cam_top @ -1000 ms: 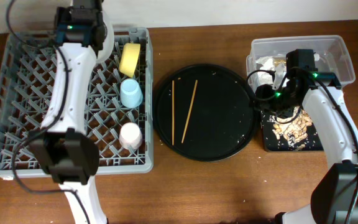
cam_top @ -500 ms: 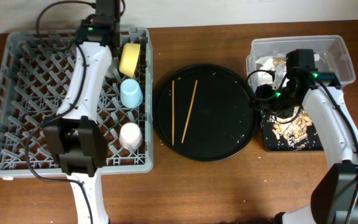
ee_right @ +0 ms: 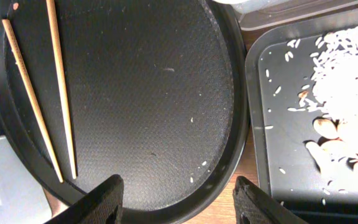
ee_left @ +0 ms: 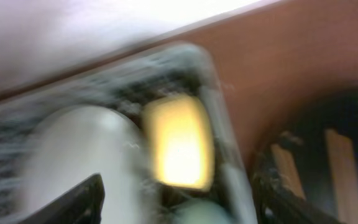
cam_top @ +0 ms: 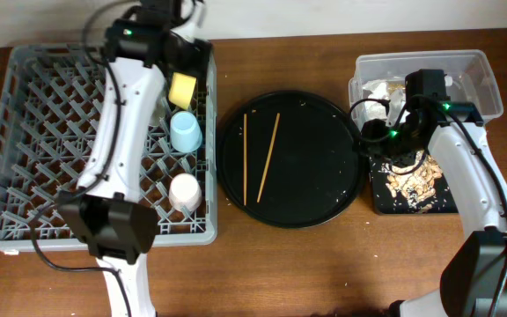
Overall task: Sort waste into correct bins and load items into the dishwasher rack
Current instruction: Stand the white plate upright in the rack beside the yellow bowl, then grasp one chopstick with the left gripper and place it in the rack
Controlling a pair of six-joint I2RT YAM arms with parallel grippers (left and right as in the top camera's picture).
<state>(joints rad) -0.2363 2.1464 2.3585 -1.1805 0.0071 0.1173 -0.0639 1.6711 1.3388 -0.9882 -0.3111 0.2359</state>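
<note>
On the wooden table the rack holds bowl, blue cup and pale cup; only the chopsticks seem left. Left gripper and right gripper gape empty.

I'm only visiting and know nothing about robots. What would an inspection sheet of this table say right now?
Surface: brown wooden table carrying everything.
Job's things: yellow bowl, light blue cup and pale cup sit in the grey dishwasher rack; two chopsticks lie on the round black tray; napkins in the clear tub; food scraps in the shallow black tray.
Clutter: stray pale grains on the round tray.
Claws: left claw open near the bowl, view blurred; right claw open, empty, over the round tray's edge.
Cables: black cables run along both arms.
Surroundings: pale wall behind; nothing else seen.
</note>
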